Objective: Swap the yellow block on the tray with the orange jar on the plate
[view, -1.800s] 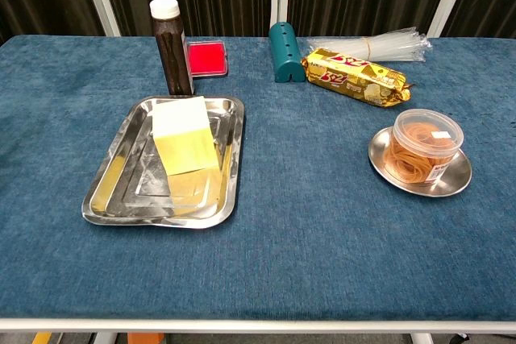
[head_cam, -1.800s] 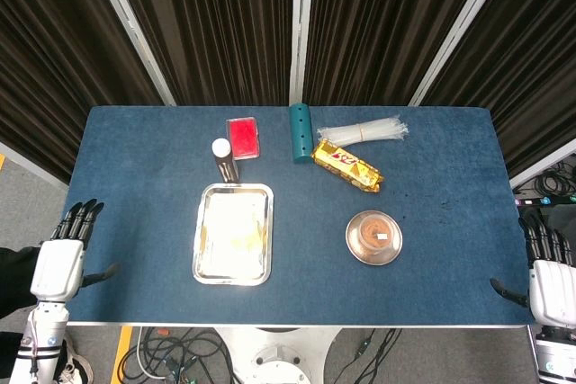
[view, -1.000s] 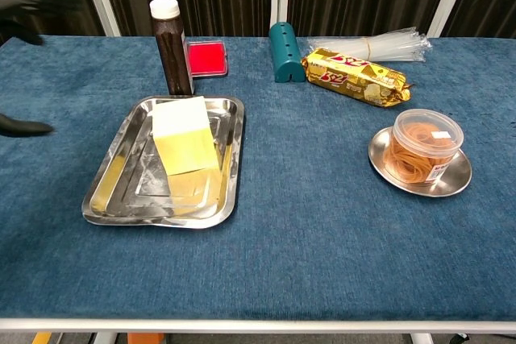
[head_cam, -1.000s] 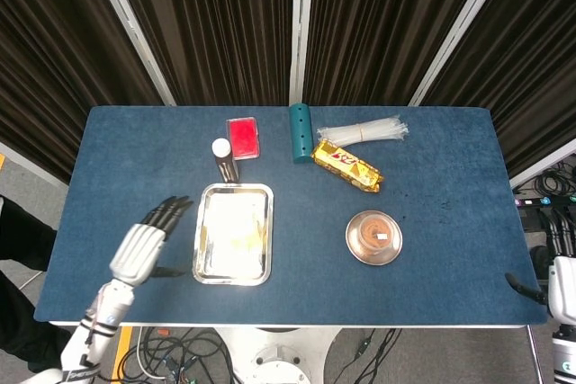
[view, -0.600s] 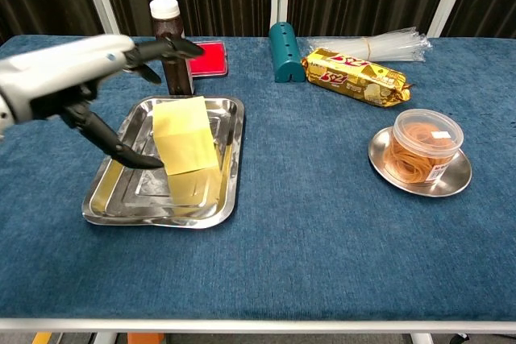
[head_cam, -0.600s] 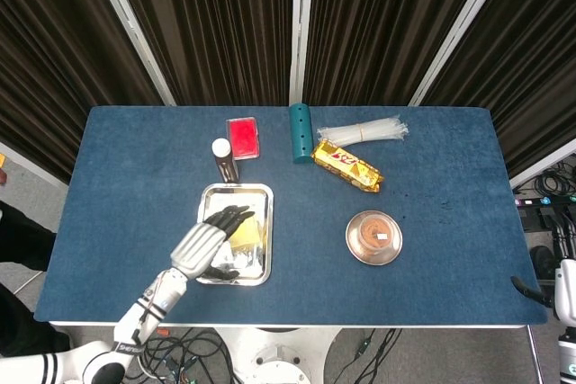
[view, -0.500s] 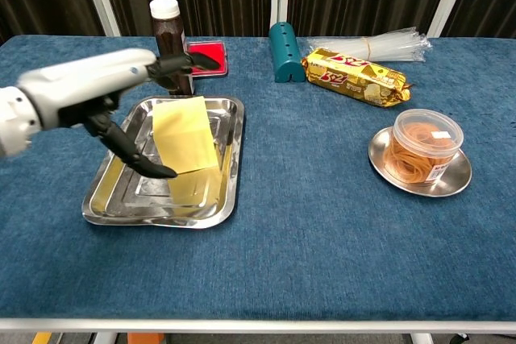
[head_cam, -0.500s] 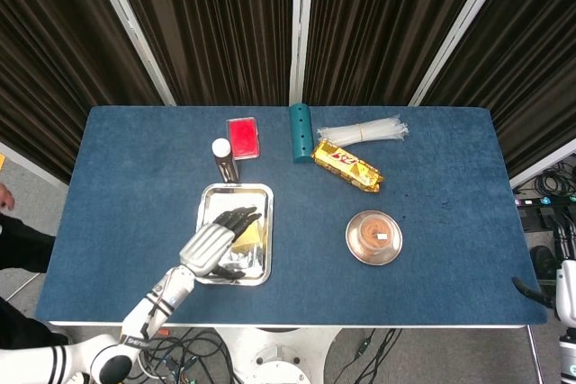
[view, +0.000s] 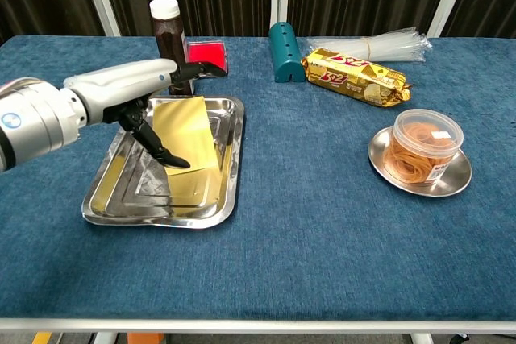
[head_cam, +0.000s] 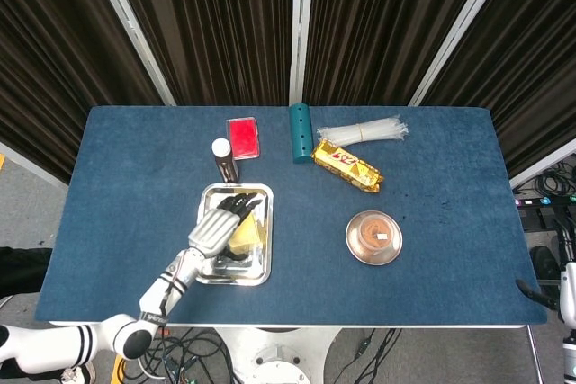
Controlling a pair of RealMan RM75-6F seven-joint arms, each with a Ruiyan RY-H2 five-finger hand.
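The left hand (view: 149, 98) is hovering spread wide over the yellow block (view: 187, 134) in the tray (view: 230, 191), thumb touching it, gripping nothing. The orange jar (view: 425, 147) is sitting on the plate (view: 459, 183); its label is unreadable.

my left hand (head_cam: 219, 225) reaches forward from the near left, palm down, fingers (view: 196, 70) spread and extended, thumb hanging below. my right hand (head_cam: 565, 298) sits low at the far right edge, mostly out of frame.
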